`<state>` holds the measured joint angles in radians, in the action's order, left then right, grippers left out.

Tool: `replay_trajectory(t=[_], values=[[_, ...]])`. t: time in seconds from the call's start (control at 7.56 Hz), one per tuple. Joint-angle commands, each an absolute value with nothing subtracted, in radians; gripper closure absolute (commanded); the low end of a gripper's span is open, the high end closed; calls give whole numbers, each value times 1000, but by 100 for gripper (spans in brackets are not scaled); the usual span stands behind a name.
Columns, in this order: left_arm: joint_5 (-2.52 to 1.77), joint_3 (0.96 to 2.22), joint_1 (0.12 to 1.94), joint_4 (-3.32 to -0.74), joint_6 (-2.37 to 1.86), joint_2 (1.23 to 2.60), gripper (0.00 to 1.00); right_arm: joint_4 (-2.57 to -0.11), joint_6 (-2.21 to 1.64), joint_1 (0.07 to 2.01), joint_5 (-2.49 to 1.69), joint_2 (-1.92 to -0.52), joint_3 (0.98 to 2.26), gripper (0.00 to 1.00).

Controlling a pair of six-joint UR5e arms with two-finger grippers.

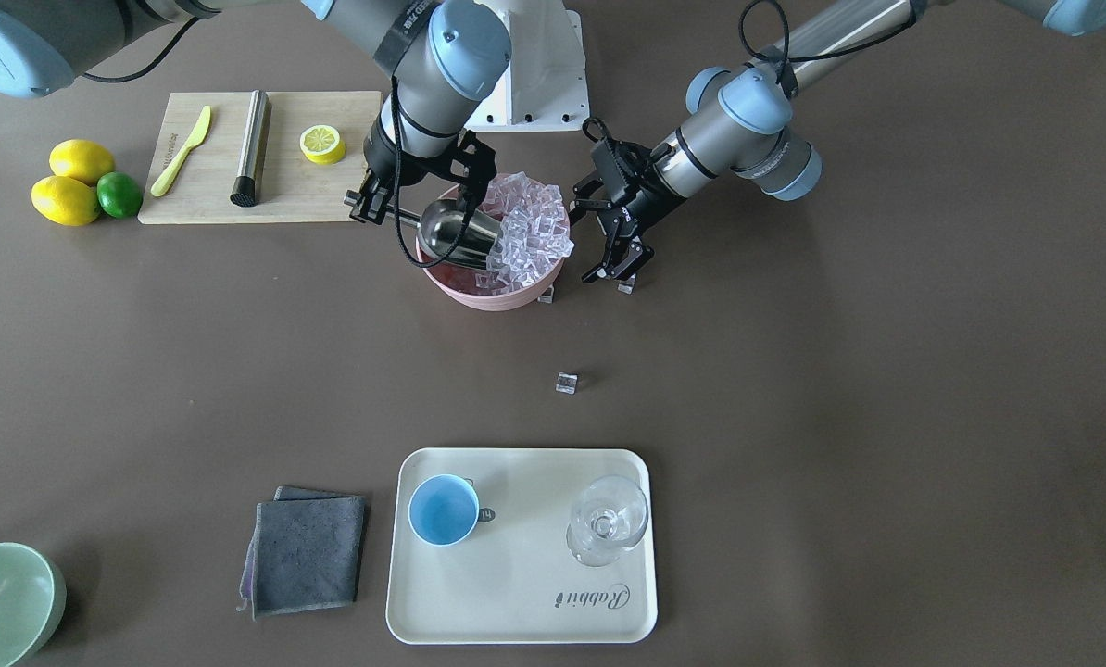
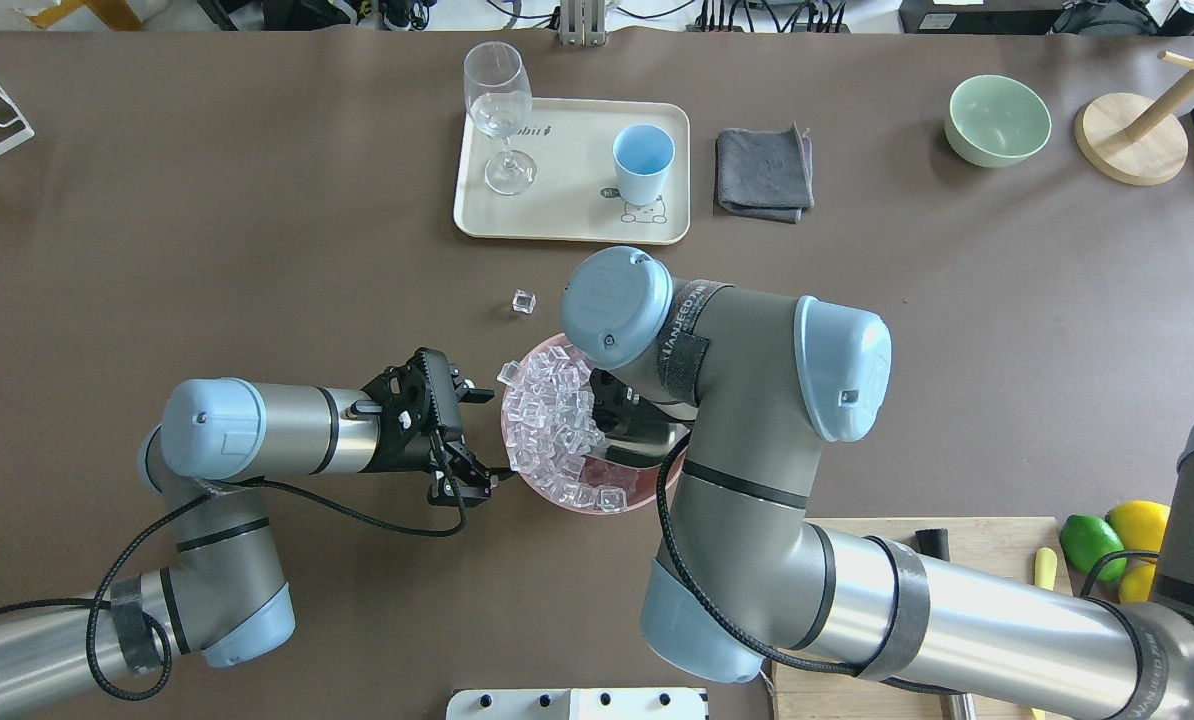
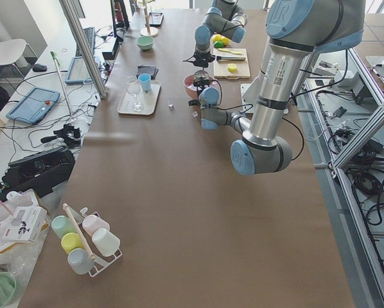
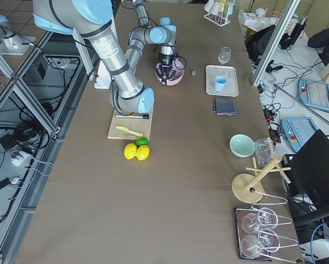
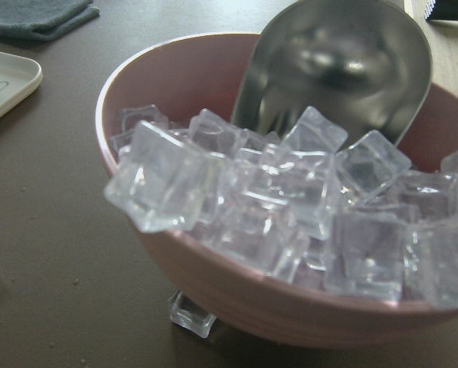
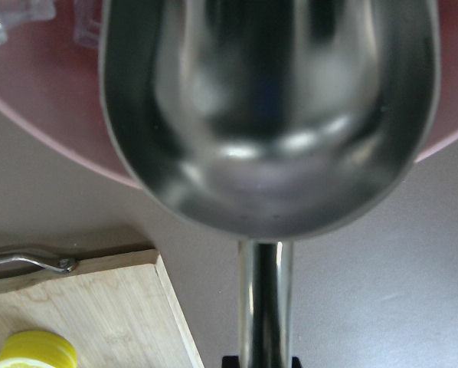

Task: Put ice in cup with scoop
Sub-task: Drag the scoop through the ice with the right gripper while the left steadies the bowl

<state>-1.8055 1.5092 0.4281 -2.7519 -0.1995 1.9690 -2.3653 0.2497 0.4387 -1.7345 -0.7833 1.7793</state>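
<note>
The ice point(image 1: 525, 227) fills a pink bowl point(image 1: 493, 296) at the table's middle; it also shows in the left wrist view point(image 5: 290, 199). My right gripper point(image 1: 395, 208) is shut on the rod handle of the steel scoop point(image 1: 456, 232). The scoop's trough point(image 6: 267, 115) is tilted into the bowl against the ice and looks empty. My left gripper point(image 2: 477, 440) is open and empty, right beside the bowl's rim point(image 2: 567, 500). The light-blue cup point(image 1: 444, 509) stands empty on the cream tray point(image 1: 516, 602).
A stemmed glass point(image 1: 609, 519) shares the tray, with a grey cloth point(image 1: 307, 551) beside it. Loose cubes lie on the table point(image 1: 567, 382) and by the bowl's base point(image 5: 191, 314). A cutting board point(image 1: 210, 185) holds a steel cylinder, a knife and a lemon half. A green bowl point(image 1: 2, 602) sits at a corner.
</note>
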Motion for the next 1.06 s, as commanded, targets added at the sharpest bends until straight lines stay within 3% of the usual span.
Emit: replay_trajectory(t=[0.0, 0.93], values=[[-1804, 1505, 430, -2752, -201, 1982, 2, -2275, 283, 439, -1738, -822, 1787, 100], [-1805, 1500, 431, -2758, -222, 1983, 2, -2085, 371, 439, -1747, -928, 1855, 100]])
